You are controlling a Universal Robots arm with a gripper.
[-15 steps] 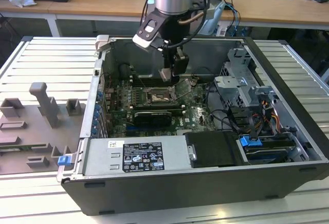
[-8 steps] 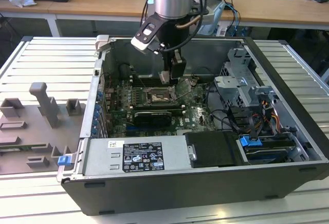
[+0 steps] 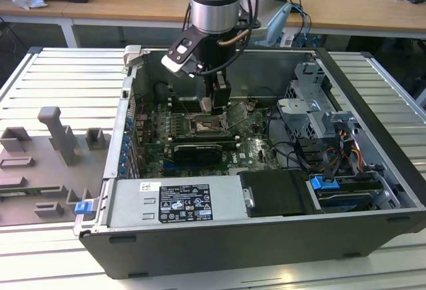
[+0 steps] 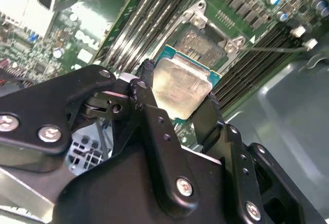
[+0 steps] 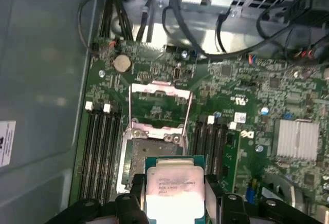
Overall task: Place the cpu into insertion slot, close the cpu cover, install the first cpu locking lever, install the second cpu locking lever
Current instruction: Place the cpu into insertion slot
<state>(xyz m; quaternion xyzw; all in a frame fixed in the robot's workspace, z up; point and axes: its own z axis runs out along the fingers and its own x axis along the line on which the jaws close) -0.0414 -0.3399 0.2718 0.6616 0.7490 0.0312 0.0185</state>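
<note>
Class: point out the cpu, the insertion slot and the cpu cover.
cpu [image 5: 175,190]: first wrist view, centre of silver face.
slot [image 4: 198,41]: second wrist view, contact field inside.
cover [image 5: 159,88]: first wrist view, end bar of open frame.

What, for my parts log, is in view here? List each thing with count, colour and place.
slot: one, dark, silvery rim, empty, on the green board.
cover: one, silvery, swung open beside the slot.
cpu: one, silver on green, held over the slot.
memory slots: several, black, either side of the slot.
heatsink: one, silver, on the board.
case: one, dark grey, lying open.
power supply: one, silver, along the case's near wall.
fixture: one, grey, at the exterior view's left.
arm: one, silver, above the case.
gripper: one, black, shut on the cpu.
</note>
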